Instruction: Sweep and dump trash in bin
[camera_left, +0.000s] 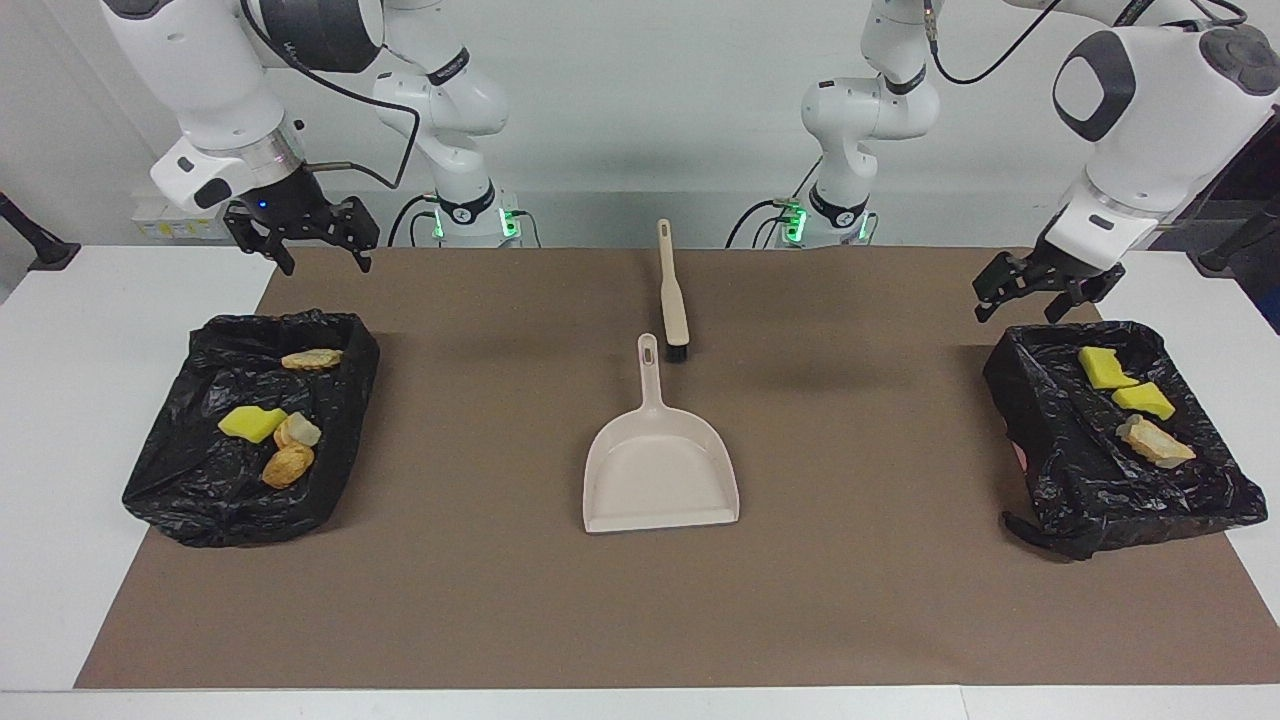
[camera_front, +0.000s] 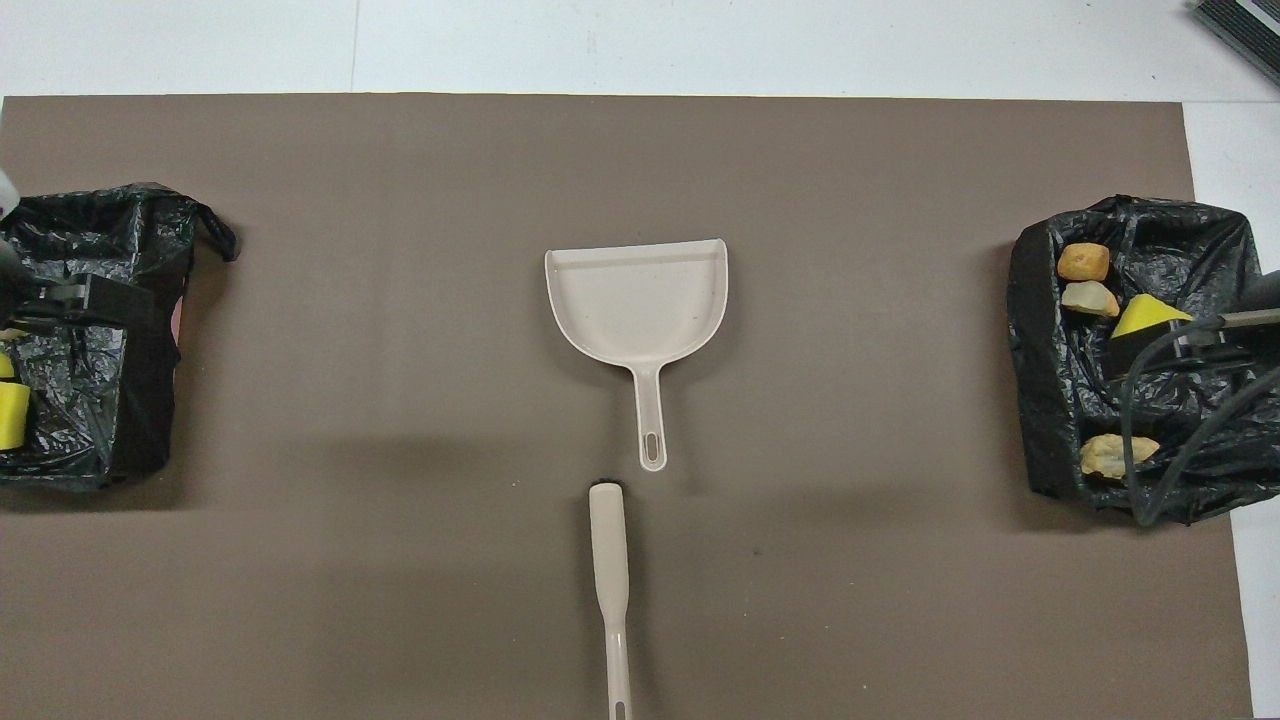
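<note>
The left hand (camera_left: 1040, 291) hangs in the air with its fingers spread wide and nothing between them, about midway along the black-lined bin (camera_left: 1030, 400) at the left arm's end of the desk. It touches neither the liner nor anything inside. In that bin lie two yellow sponge chunks (camera_left: 1104, 367) and a tan bread-like piece (camera_left: 1155, 441), all resting on the crumpled plastic.

The right hand (camera_left: 305, 238) is likewise spread wide and empty — it hovers high over the second black-lined bin, at the right arm's end. This arm simply waits there. That bin holds a yellow chunk (camera_left: 252, 423), a pale scrap touching an orange-brown piece (camera_left: 288, 465), and a flat bread-like piece (camera_left: 312, 358) near its robot-side rim.

Between the two bins, well apart from both, the beige dustpan (camera_left: 660, 470) lies flat on the mat, its pan bare, its handle pointing toward the robots. Just past the handle's tip — close, though I can't tell whether they touch — lies the brush (camera_left: 673, 295), lined up lengthwise with the dustpan, its dark bristle end toward the pan and its handle toward the robots. No scrap lies on the mat itself; all the trash sits in the two bins. The white desk (camera_left: 70, 400) shows around the mat's edges.
</note>
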